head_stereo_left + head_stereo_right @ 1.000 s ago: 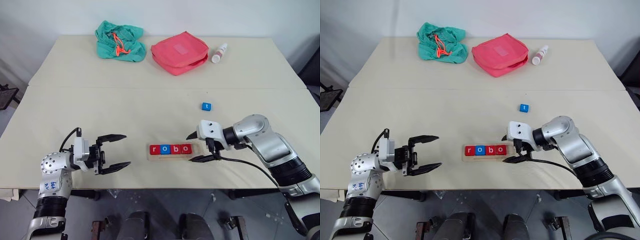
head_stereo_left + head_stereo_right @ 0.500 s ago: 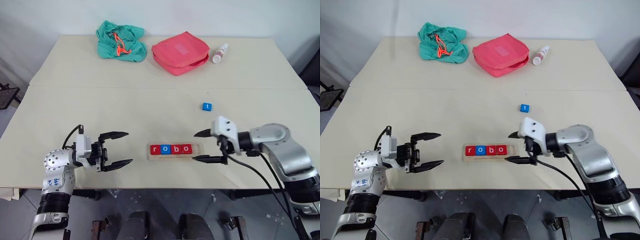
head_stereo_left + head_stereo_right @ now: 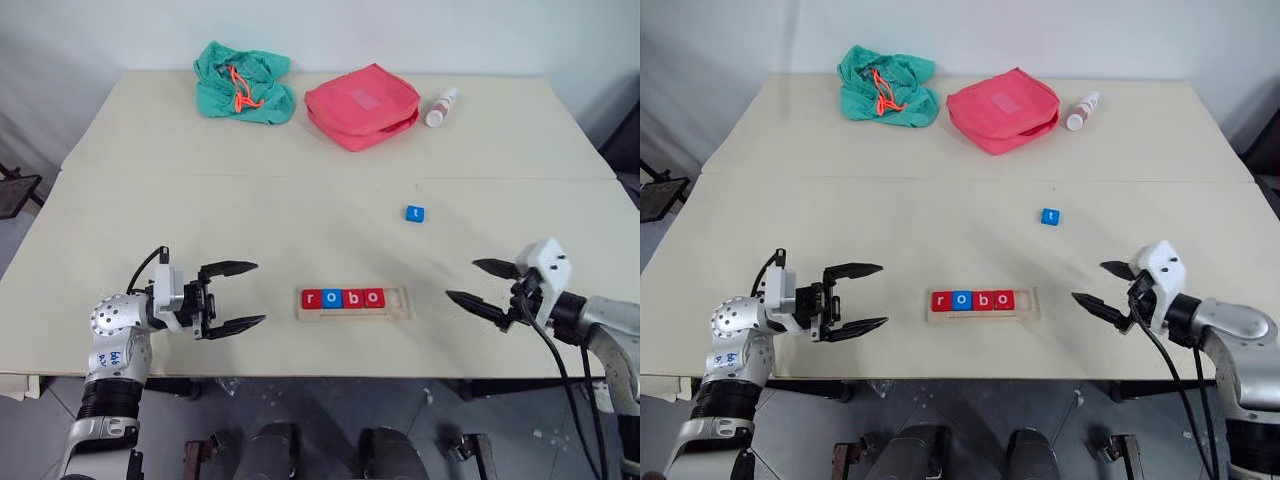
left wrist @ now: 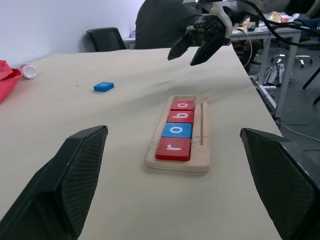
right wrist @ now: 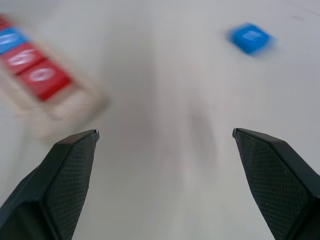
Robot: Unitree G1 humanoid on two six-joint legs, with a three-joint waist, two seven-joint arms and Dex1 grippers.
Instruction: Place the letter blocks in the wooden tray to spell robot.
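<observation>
The wooden tray [image 3: 400, 303] lies near the table's front edge, holding red r [image 3: 311, 298], blue o [image 3: 332, 298], red b [image 3: 352, 298] and red o [image 3: 372, 297]; its right end slot is bare. A blue t block [image 3: 414, 213] lies loose farther back and to the right. My left gripper [image 3: 239, 295] hovers open left of the tray, pointing at it, with nothing between its fingers. My right gripper [image 3: 479, 283] is open and empty, well to the right of the tray. The left wrist view shows the tray [image 4: 202, 150] and the right gripper [image 4: 191, 46] beyond it.
At the back of the table lie a green cloth bag [image 3: 241, 82], a pink pouch [image 3: 360, 104] and a small white bottle [image 3: 439, 106]. A seam [image 3: 320, 176] crosses the table between them and the blocks.
My right gripper has pulled away from the tray's right end, swinging rightward and staying open. The left gripper has held its place.
</observation>
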